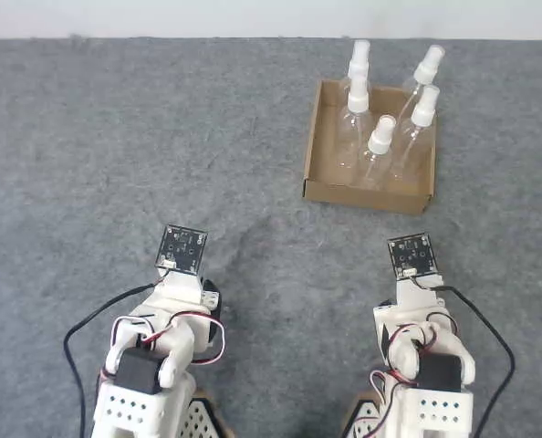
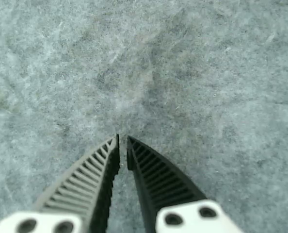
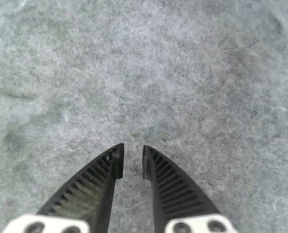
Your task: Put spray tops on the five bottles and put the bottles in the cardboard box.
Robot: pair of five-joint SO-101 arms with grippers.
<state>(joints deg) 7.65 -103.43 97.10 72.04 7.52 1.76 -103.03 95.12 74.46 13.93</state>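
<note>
Five topped bottles (image 1: 380,146) fill the box (image 1: 367,195), so my left pincer (image 2: 123,145) and right pincer (image 3: 133,156), closed empty, just park clear.

No legible text, no labels, numbers or signs (anywhere)

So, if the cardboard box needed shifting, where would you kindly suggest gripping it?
I'd pinch the rim of the cardboard box on its left wall, coming down from above: the thin edge stands upright, and the bottles stand a little clear of that wall, leaving bare floor inside for a claw finger.
</note>
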